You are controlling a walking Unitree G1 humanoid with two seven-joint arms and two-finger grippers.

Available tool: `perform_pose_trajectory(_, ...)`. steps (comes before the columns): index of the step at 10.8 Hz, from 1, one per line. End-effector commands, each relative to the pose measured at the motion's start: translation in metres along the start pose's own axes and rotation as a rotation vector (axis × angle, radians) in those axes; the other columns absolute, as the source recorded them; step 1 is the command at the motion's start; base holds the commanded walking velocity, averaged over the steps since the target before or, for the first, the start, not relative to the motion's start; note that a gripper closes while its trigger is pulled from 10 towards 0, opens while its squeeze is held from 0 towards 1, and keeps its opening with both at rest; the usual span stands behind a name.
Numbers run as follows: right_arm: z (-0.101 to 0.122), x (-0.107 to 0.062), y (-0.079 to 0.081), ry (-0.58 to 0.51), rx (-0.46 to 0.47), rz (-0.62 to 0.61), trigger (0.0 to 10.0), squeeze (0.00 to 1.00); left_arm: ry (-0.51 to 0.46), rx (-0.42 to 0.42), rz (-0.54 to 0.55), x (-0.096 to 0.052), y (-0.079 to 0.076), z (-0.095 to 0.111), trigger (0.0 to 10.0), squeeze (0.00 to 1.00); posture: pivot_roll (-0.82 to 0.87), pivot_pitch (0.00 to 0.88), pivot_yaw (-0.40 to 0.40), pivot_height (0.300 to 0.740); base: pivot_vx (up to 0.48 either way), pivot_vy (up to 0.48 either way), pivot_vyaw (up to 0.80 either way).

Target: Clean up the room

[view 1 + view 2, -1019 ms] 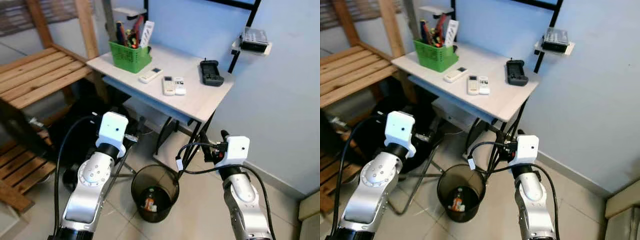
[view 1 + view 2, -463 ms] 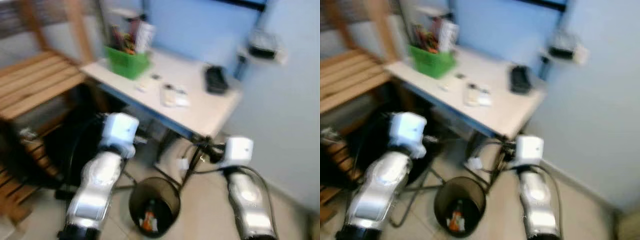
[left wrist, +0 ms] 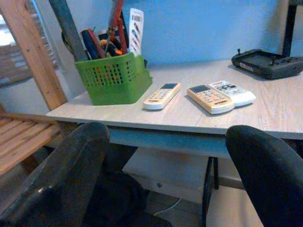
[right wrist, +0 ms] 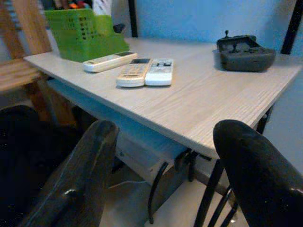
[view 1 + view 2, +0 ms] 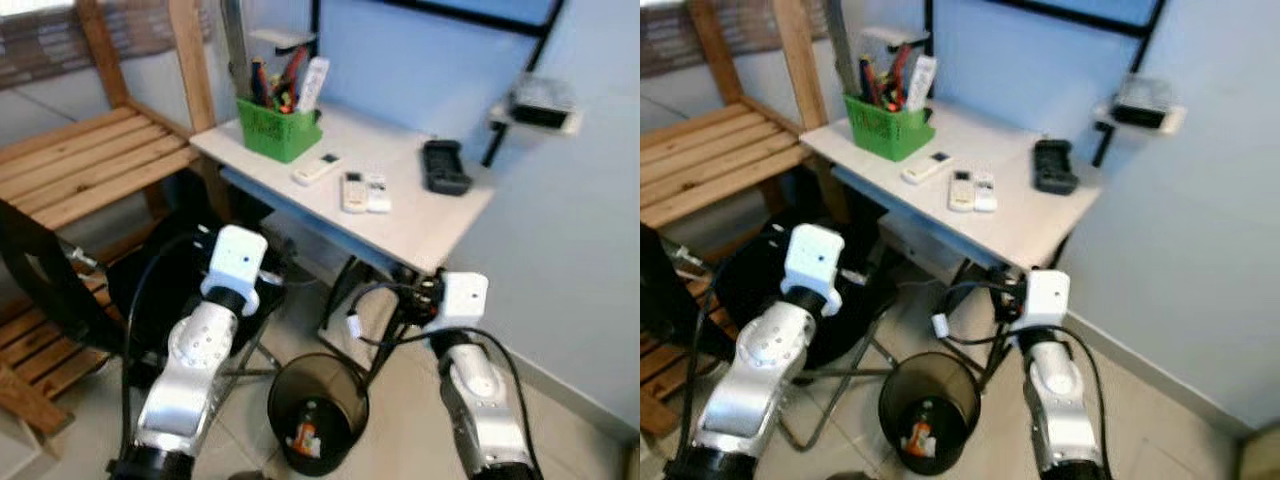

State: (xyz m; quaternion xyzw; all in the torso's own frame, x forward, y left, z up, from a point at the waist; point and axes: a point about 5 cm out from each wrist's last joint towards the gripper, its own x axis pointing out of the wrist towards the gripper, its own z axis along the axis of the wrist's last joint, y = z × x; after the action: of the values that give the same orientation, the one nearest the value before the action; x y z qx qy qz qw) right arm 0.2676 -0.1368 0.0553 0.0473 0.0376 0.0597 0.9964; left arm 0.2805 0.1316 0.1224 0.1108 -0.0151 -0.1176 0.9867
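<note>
Both tools were wide open and held nothing: the left tool (image 3: 165, 189) and right tool (image 4: 161, 184) faced the table (image 5: 420, 215) with three remotes (image 5: 355, 190).

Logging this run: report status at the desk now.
Left gripper open, right gripper open, both empty, below the desk edge. Three remotes and black controller untouched on top. Bin on floor between arms.

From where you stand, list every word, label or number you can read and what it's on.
None can be read.
Remotes: button and screen markings, too small.
White card in the green basket: coloured print, too blurred.
Black controller: no legible marking.
Box on the wall shelf: blurred.
</note>
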Motion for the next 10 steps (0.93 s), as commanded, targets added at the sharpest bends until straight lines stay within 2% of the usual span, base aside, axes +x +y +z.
perform_pose_trajectory(1,0.0014,0.0015,-0.0026,-0.004,-0.006,-0.005,10.0,0.00,0.004,-0.007,-0.002,0.0036,-0.0009,0.0007,10.0,0.00,0.02,0.000,-0.011,0.740,-0.304,-0.322,0.00)
perform_pose_trajectory(9,-0.0019,0.0022,-0.0032,0.013,-0.015,0.000,10.0,0.00,-0.001,-0.030,0.009,0.0045,-0.0021,0.0017,10.0,0.00,0.02,0.000,-0.013,0.740,-0.292,-0.317,0.00)
perform_pose_trajectory(10,-0.0022,0.0027,-0.0036,0.014,-0.016,0.001,10.0,0.00,-0.003,-0.035,0.009,0.0050,-0.0022,0.0017,10.0,0.00,0.02,0.000,-0.014,0.740,0.000,0.000,0.00)
